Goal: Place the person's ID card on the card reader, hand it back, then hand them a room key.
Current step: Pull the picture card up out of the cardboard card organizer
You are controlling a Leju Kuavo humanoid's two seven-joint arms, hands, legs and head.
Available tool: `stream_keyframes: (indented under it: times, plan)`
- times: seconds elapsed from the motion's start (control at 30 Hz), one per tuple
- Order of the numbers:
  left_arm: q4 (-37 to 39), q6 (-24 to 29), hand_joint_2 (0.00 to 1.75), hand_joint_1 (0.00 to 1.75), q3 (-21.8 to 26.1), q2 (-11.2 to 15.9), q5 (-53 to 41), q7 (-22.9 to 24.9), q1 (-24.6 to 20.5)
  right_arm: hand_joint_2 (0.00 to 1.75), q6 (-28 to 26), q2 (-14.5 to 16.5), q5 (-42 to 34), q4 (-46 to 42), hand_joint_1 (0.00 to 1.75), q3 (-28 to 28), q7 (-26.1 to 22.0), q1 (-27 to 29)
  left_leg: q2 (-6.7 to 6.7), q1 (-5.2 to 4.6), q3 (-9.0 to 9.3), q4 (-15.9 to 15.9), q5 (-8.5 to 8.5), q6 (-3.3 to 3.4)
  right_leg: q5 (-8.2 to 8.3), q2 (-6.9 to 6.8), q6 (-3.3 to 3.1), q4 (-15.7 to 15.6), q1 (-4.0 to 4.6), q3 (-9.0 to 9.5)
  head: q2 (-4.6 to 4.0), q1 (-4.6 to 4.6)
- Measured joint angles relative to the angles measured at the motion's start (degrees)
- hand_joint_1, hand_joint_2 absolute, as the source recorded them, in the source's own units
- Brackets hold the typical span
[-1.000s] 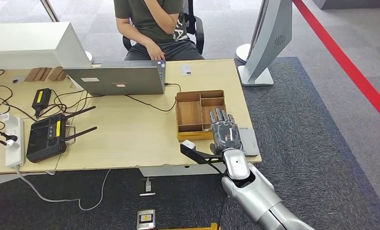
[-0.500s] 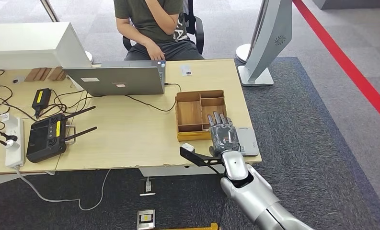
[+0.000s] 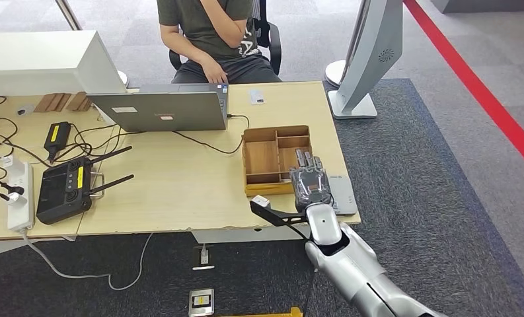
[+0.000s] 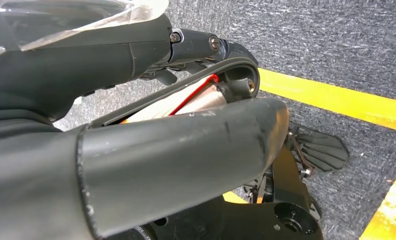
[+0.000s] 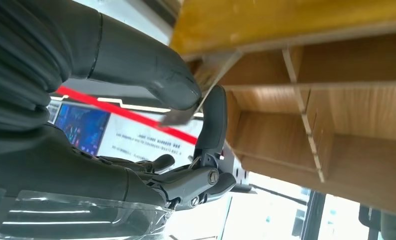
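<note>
- Desk (image 3: 180, 191): light wood, person (image 3: 213, 33) seated at the far side behind a laptop (image 3: 160, 109).
- Wooden tray (image 3: 262, 158) with compartments sits near the robot's right-hand end of the desk; grey card reader (image 3: 343, 195) lies just beside it at the desk's near edge.
- Right hand (image 3: 310, 185) hovers palm down over the tray's near corner and the reader, fingers (image 3: 303, 158) reaching into the tray.
- Right wrist view: thumb (image 5: 151, 70) and 1 finger pinch a thin card (image 5: 205, 87) by its edge at the tray wall; which card it is cannot be told.
- Small white card (image 3: 256, 97) lies on the far desk edge near the person.
- Left hand (image 4: 136, 165): released.
- Handling judgement: card is light, stiff, slick and thin; hard to lift flat, best pinched at a raised edge.
</note>
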Motion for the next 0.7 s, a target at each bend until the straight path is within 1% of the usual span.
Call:
stream_keyframes:
  times: [0.27, 0.43, 0.7]
  plan:
    - [0.00, -0.06, 0.00, 0.00, 0.00, 0.01, -0.27, -0.02, 0.04, 1.75, 4.07, -1.75, 3.02, -0.67, 1.75, -0.71, 0.15, -0.87, 0.00, -0.01, 0.01, 0.01, 0.00, 0.00, 0.00, 0.00, 0.00, 0.00, 0.00, 0.01, 0.00, 0.00]
    - [0.00, -0.50, 0.00, 0.00, 0.00, 0.04, -0.62, -0.32, 0.05, 1.75, 4.78, -2.51, 3.04, -1.14, 1.75, -0.94, 0.10, -0.75, 0.00, 0.00, 0.01, 0.01, 0.00, 0.00, 0.00, 0.00, 0.00, 0.00, 0.00, 0.01, 0.00, 0.01]
    - [0.00, -1.10, 0.00, 0.00, 0.00, 0.22, -1.31, -0.51, 0.04, 1.75, 4.42, -3.26, 1.59, -1.80, 1.75, -1.36, -0.63, -0.51, 0.00, -0.01, 0.00, 0.01, 0.00, 0.00, 0.01, 0.00, 0.00, 0.00, 0.00, 0.01, 0.00, 0.01]
